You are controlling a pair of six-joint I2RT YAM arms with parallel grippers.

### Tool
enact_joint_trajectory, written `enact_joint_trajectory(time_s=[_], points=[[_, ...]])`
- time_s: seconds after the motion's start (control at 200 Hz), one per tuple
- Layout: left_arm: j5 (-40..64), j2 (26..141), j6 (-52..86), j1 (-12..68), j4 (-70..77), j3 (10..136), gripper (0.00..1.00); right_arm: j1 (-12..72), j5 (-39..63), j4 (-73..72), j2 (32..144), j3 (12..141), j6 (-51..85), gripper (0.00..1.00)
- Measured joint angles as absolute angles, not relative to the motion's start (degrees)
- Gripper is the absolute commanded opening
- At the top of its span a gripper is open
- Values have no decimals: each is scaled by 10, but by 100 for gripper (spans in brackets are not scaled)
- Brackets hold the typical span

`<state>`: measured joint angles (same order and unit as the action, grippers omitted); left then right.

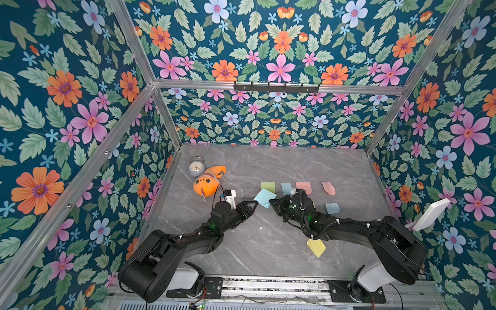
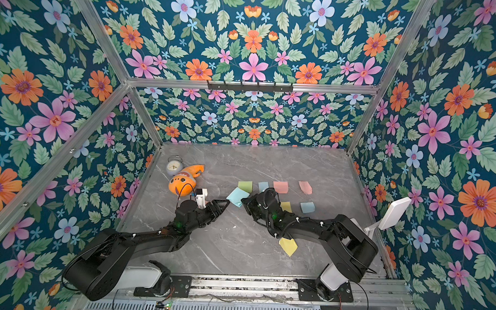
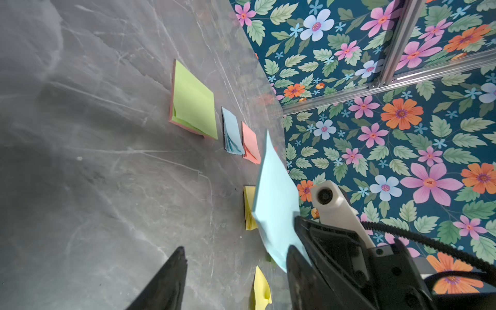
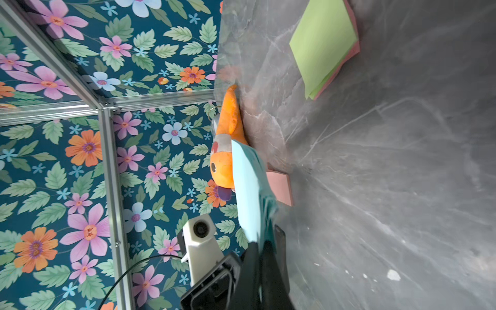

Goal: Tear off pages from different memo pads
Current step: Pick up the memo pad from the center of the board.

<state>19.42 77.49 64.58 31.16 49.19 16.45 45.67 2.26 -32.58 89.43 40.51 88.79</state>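
Observation:
My right gripper [image 1: 271, 202] [image 4: 266, 239] is shut on a corner of a light blue paper square [image 1: 264, 197] [image 4: 248, 188], held above the table; whether it is one page or a thin pad I cannot tell. My left gripper [image 1: 254, 204] [image 3: 236, 273] stands open just beside that square with nothing between its fingers. Behind lie the memo pads: green [image 1: 268, 186], blue [image 1: 286, 188], salmon [image 1: 304, 187], and a yellow one [image 2: 286, 206] by the right wrist. Loose pages lie around: pink curled [image 1: 328, 188], blue [image 1: 332, 208], yellow [image 1: 316, 247].
An orange plush toy [image 1: 209, 183] and a small alarm clock [image 1: 196, 167] sit at the back left, close to my left arm. A white panel [image 1: 431, 214] stands at the right wall. A pink pad [image 4: 280, 188] lies under my left arm.

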Motion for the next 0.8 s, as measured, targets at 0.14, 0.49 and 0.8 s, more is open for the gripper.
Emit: enact_joint_trajectory(time_s=[0.14, 0.49, 0.8], points=[[195, 808, 660, 316, 539, 167, 55, 468, 22, -324, 894, 406, 891, 0], [197, 828, 675, 318, 613, 175, 18, 485, 13, -333, 894, 389, 907, 0], [222, 860, 686, 308, 635, 189, 8, 498, 11, -341, 883, 381, 912, 0]])
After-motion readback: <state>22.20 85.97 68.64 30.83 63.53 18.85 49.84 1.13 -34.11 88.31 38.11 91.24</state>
